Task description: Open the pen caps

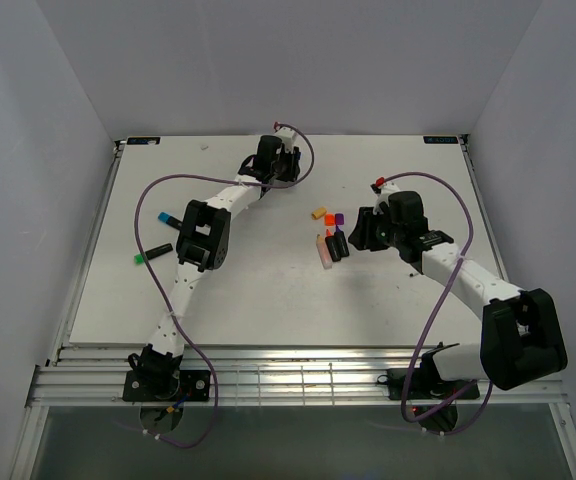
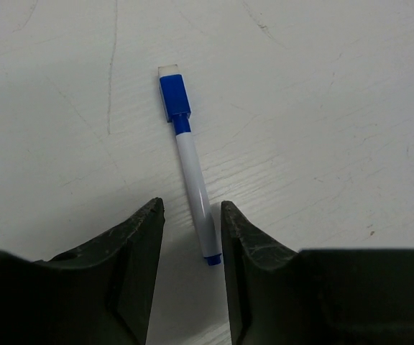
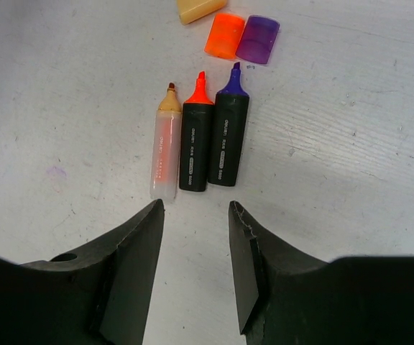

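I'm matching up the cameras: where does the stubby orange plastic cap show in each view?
Top external: the stubby orange plastic cap lies just right of picture centre, beyond the row of three uncapped markers.
Left wrist: not in it.
Right wrist: near the top edge, about centre, beyond the same markers.
Shared landmark: that marker row.
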Available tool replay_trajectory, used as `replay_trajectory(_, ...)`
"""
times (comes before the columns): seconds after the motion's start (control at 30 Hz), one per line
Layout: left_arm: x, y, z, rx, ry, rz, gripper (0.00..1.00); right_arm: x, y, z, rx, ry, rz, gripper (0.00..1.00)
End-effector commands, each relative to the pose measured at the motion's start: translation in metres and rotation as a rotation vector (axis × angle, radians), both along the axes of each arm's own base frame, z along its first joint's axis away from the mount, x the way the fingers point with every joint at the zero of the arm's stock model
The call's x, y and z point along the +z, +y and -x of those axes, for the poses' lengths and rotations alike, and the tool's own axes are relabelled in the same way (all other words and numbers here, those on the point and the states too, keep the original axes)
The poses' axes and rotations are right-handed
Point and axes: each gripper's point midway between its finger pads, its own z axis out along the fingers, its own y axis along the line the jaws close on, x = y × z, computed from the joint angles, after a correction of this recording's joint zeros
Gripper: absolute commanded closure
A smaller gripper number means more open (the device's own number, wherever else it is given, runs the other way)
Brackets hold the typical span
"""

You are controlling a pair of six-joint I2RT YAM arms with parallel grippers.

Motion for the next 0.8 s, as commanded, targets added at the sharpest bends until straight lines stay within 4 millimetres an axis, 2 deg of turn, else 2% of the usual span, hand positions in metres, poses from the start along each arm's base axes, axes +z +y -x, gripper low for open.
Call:
replay_trajectory(0.0,-0.054,0.01,0.028,0.012,0.154,-0.103,0.53,0.011,-0.003,-0.005,-0.004,-0.06,-0.007,0.53)
replay_trajectory(0.1,-0.062,0.014,0.032,0.029,0.176,-0.119,0.59,0.012,-0.003,-0.004,-0.005,-0.063,-0.006,0.52)
replay_trajectory(0.17,-0.065,0.016,0.034,0.032,0.184,-0.127,0.68,0.012,-0.004,-0.004,-0.008,-0.063,-0.007,0.53)
replay_trajectory(0.27,-0.067,0.017,0.035,0.037,0.195,-0.13,0.71,0.014,-0.004,-0.003,-0.011,-0.066,-0.01,0.53)
replay_trajectory(0.43,-0.066,0.015,0.04,0.033,0.216,-0.113,0.9,0.02,-0.002,-0.001,-0.005,-0.074,-0.027,0.52)
replay_trajectory(0.5,-0.061,0.014,0.042,0.038,0.224,-0.097,1.0,0.019,-0.001,0.0,-0.002,-0.063,-0.032,0.52)
replay_trajectory(0.57,-0.057,0.015,0.045,0.042,0.234,-0.081,1.0,0.02,0.002,0.001,0.006,-0.053,-0.045,0.52)
replay_trajectory(0.6,-0.042,0.012,0.043,0.044,0.218,-0.058,1.0,0.018,0.003,0.002,0.008,-0.037,-0.049,0.52)
replay_trajectory(0.63,-0.035,0.012,0.045,0.044,0.215,-0.049,1.0,0.021,0.005,0.002,0.008,-0.026,-0.063,0.52)
replay_trajectory(0.67,-0.036,0.015,0.05,0.052,0.227,-0.052,1.0,0.021,0.006,0.002,0.003,-0.017,-0.068,0.52)
replay_trajectory(0.7,-0.005,0.016,0.048,0.064,0.183,-0.028,1.0,0.021,0.007,0.002,0.001,-0.011,-0.074,0.52)
replay_trajectory(0.73,0.009,0.018,0.05,0.088,0.169,-0.003,1.0,0.023,0.008,0.001,-0.007,-0.006,-0.088,0.52)
replay_trajectory(0.77,-0.004,0.026,0.068,0.1,0.205,-0.011,1.0,0.024,0.009,0.0,-0.013,-0.003,-0.097,0.5)
